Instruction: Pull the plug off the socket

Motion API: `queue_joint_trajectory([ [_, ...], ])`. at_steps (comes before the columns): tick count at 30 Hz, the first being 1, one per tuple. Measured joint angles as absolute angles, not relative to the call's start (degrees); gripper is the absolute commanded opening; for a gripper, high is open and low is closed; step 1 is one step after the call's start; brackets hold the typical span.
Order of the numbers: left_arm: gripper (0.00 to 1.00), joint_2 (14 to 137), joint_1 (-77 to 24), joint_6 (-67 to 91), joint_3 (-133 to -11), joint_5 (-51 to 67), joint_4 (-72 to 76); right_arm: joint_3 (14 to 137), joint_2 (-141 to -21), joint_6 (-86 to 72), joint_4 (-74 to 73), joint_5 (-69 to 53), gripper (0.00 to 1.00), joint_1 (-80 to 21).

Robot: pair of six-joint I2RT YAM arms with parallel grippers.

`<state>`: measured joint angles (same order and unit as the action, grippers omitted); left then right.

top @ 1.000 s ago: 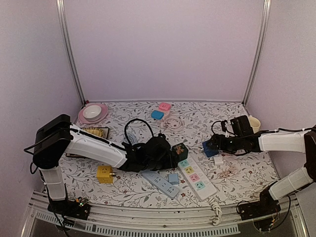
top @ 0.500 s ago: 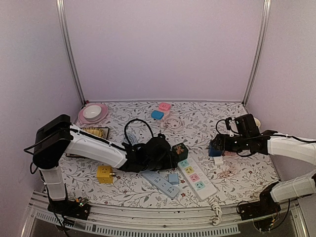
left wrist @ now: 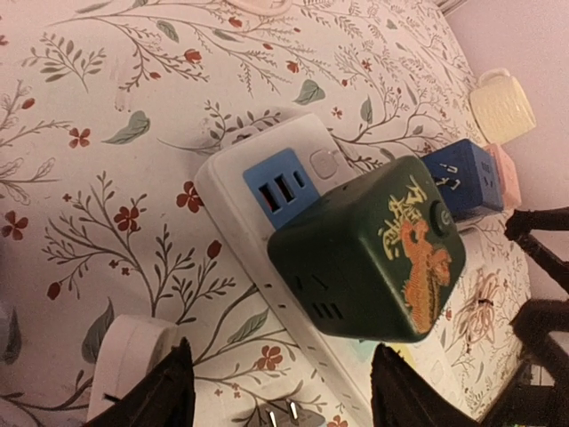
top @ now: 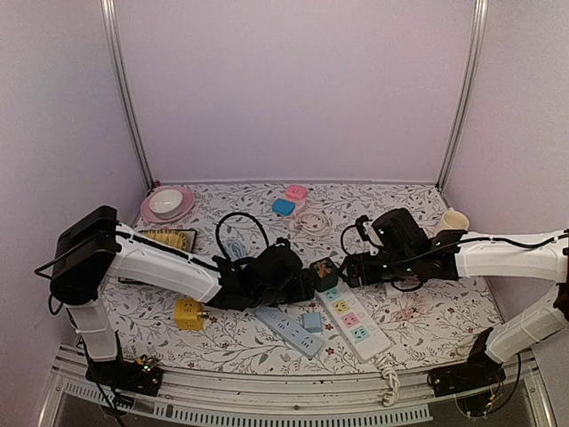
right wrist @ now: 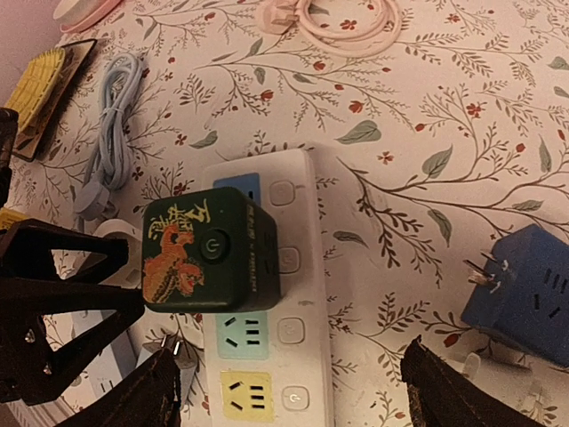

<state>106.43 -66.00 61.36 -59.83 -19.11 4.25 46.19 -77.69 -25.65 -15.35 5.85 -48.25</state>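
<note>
Over floral tablecloth (top: 427, 213), empty wide-open right hand (top: 349, 269) has moved beside green plug (right wrist: 209, 249).

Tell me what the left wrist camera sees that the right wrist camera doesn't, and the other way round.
Only the left wrist view shows the cream mug. Only the right wrist view shows the pale blue cable bundle. Both show the green cube plug seated in the white power strip, with the blue cube adapter lying nearby.
</note>
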Motion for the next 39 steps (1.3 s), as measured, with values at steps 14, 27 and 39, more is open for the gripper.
queue_joint_trajectory([
  [14,0.69,102.0,-66.0,64.84,-54.33,-22.72,3.68,60.95,-96.79,-24.64,-19.05,12.88,0.82,-56.36],
  [27,0.69,101.16,-65.98,66.04,-52.97,-23.46,3.88,65.3,-102.67,-24.43,-22.04,15.88,0.4,-56.36],
  [39,0.69,102.06,-65.73,63.59,-53.12,-20.67,7.38,66.17,-102.37,-24.36,-23.75,16.58,0.38,-56.36],
])
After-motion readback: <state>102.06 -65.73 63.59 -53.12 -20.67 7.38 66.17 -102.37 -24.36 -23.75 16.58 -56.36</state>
